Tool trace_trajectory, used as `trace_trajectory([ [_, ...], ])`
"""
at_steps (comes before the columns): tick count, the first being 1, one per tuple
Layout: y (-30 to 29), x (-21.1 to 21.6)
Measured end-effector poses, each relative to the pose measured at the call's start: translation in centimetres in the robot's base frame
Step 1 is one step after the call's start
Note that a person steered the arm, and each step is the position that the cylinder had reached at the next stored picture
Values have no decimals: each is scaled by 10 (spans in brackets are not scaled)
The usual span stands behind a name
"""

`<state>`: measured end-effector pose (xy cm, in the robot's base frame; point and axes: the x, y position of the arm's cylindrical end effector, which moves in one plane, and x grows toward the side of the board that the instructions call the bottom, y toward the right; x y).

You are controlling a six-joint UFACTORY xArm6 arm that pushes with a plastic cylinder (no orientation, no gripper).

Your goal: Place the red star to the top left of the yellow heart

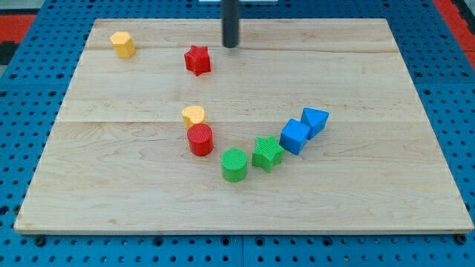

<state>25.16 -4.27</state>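
The wooden bench [371, 185] carries eight blocks, listed here from the view's left to the view's right, each located relative to my tip [231, 46].

1. Yellow hexagonal block [123, 44]: far to the left of my tip, at about the same level, near the bench's top-left corner.
2. Yellow heart [194, 115]: below my tip and slightly to its left, well apart from it.
3. Red star [197, 60]: just left of my tip and slightly below it, near but not touching. It lies directly above the yellow heart, with bare bench between the two.
4. Red cylinder [200, 139]: below my tip, touching the lower edge of the yellow heart.
5. Green cylinder [234, 164]: almost straight below my tip, well apart.
6. Green star [267, 153]: below and to the right, just beside the green cylinder.
7. Blue cube [295, 136]: below and to the right, touching or nearly touching the green star.
8. Blue triangular block [315, 120]: below and farthest right, against the blue cube.

Gripper state: the arm carries none. The dark rod ends at my tip, which holds nothing and contacts no block.
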Motion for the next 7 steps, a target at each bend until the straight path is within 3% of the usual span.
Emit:
trace_trajectory([
  [2,-2,99],
  [4,11,73],
  [6,-31,76],
  [7,-21,34],
])
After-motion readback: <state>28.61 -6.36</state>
